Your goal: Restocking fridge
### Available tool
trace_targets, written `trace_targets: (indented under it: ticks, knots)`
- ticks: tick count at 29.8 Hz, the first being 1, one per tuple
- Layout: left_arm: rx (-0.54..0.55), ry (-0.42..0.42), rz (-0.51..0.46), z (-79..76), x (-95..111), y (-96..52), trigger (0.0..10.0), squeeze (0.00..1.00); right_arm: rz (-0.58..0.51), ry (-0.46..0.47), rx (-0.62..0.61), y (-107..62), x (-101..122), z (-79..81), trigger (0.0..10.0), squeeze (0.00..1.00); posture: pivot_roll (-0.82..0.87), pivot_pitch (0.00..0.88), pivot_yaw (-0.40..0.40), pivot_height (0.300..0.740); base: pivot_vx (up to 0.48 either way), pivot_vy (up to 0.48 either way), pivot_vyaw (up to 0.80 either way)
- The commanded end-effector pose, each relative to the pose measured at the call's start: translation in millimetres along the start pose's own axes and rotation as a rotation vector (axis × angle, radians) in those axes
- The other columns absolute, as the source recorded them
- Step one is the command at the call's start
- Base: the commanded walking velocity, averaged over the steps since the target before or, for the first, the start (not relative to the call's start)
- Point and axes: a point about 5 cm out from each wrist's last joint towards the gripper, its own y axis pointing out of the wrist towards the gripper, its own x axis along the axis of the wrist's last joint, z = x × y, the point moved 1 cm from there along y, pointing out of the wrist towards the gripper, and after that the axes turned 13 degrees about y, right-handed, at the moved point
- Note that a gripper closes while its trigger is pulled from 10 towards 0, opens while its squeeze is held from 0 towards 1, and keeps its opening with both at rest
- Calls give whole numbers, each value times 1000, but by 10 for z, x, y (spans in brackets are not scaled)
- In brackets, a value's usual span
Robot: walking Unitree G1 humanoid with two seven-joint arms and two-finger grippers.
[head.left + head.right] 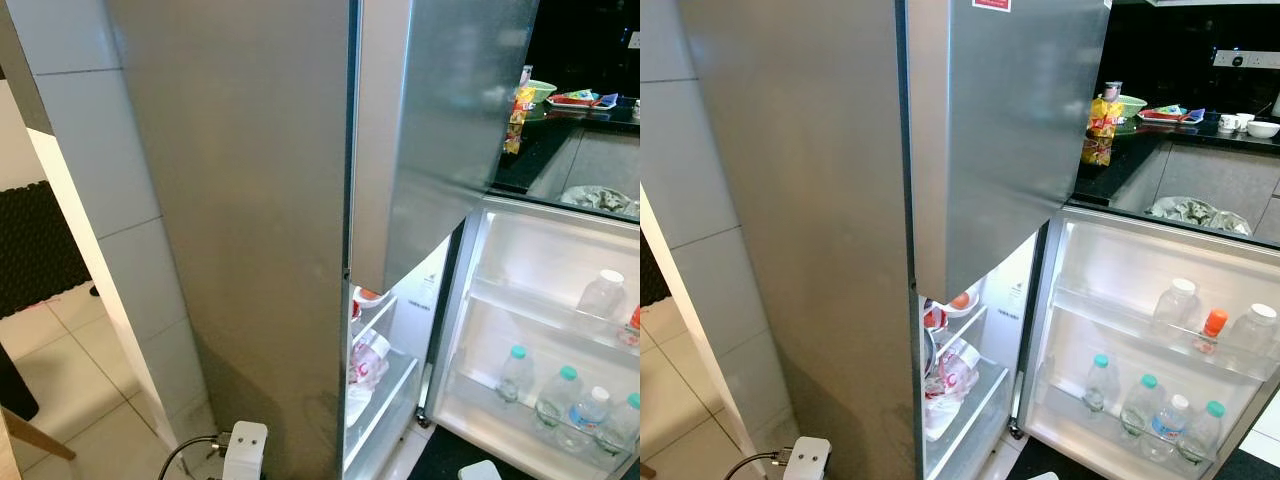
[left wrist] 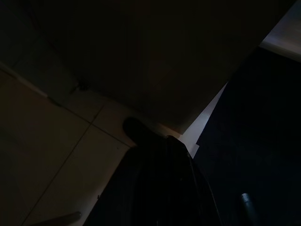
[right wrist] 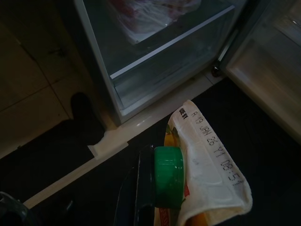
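Standing before the camera, the tall steel fridge point(image 1: 810, 230) serves as the landmark. Left of it lie the tiled wall and floor, and a white part of my left arm shows by its lower left corner. The left gripper point(image 2: 155, 188) hangs in shade above the floor near the fridge's base; I cannot tell how its fingers stand. Inside the fridge's lower compartment, a red-and-white bag point(image 1: 952, 378) rests on a glass shelf. Right of the compartment, the open lower door point(image 1: 1140, 350) carries water bottles point(image 1: 1145, 405) in its racks. Below the fridge's opening, the right gripper point(image 3: 146, 188) grips a carton point(image 3: 207, 174) with a green cap point(image 3: 168, 176). Behind the door, a dark worktop point(image 1: 1160, 140) holds bowls and packets.
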Motion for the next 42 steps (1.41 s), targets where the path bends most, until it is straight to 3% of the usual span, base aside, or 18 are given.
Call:
trace_targets:
  ticks: [1, 15, 42]
  knots:
    - [-8, 3, 9, -36, 2, 10, 10000, 0, -29, -15, -2, -2, 49, -15, 10000, 0, -15, 8, -7, 740, 0, 0, 0]
    - [44, -51, 24, 3, 18, 26, 10000, 0, -42, -24, 4, 6, 106, -25, 10000, 0, -29, 22, -22, 740, 0, -283, 0]
    - [20, -35, 16, -49, 88, 59, 10000, 0, -43, -25, -4, -6, 104, -58, 10000, 0, -45, 37, -12, 740, 0, -339, 0]
